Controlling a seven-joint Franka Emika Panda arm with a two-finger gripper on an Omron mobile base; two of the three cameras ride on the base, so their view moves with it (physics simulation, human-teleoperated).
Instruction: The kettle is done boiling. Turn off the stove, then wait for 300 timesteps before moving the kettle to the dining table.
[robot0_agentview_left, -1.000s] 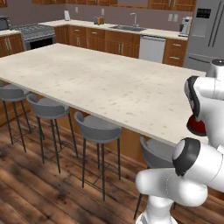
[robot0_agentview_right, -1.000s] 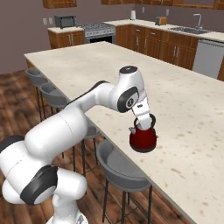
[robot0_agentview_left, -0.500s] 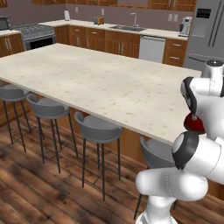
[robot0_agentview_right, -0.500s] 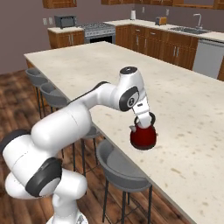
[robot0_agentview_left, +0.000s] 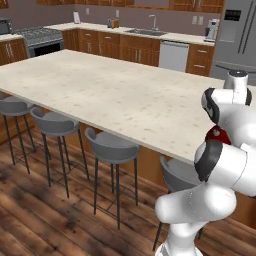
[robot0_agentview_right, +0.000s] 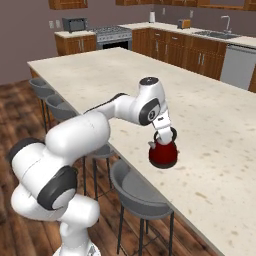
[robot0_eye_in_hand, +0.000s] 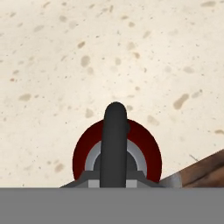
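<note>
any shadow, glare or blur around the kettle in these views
Right base view: the kettle is sharp, with a soft sheen and no visible shadow on the dining table. Hand view: the kettle is crisp, no glare. Left base view: the arm hides most of it.

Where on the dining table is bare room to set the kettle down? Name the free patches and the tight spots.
The dining table is bare stone nearly everywhere: the stretch from the kettle toward the stove end, and the middle toward the sink side. Tightest is the near edge over the stools, where the gripper holds the kettle by its handle.
</note>
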